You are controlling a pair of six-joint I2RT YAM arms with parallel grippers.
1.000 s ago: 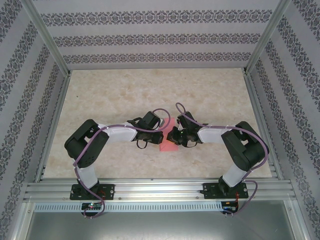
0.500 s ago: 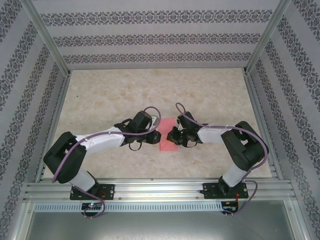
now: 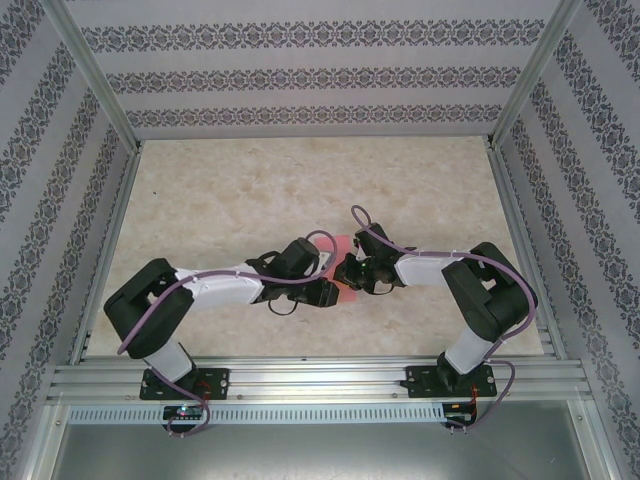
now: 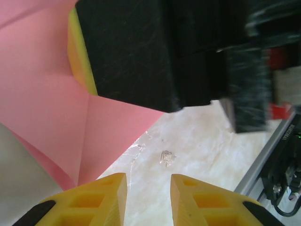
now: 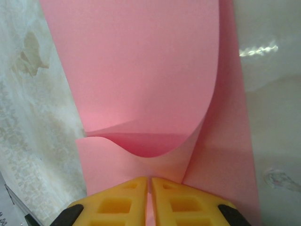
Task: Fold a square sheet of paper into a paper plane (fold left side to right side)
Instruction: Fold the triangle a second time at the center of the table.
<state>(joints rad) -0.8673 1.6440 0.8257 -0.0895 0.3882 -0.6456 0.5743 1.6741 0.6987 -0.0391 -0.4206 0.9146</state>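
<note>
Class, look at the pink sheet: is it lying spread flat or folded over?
Partly folded over, not flat. In the right wrist view the square sheet of paper curls over its own lower layer in a soft bend, not a pressed crease.

Robot lab test cell, a boxed-in bench. Aluminium frame posts (image 3: 92, 75) rise at the far corners. Wall panels (image 3: 320, 75) on the left, right and far sides are papered in a repeating grey pattern. The tabletop (image 3: 300, 180) is marbled. A slotted aluminium rail (image 3: 320, 378) along the near edge carries the left arm base (image 3: 185, 383) and right arm base (image 3: 450, 380). Purple cables (image 3: 357, 213) loop along the arms. Small circuit boards (image 3: 185, 412) sit just below the rail.
</note>
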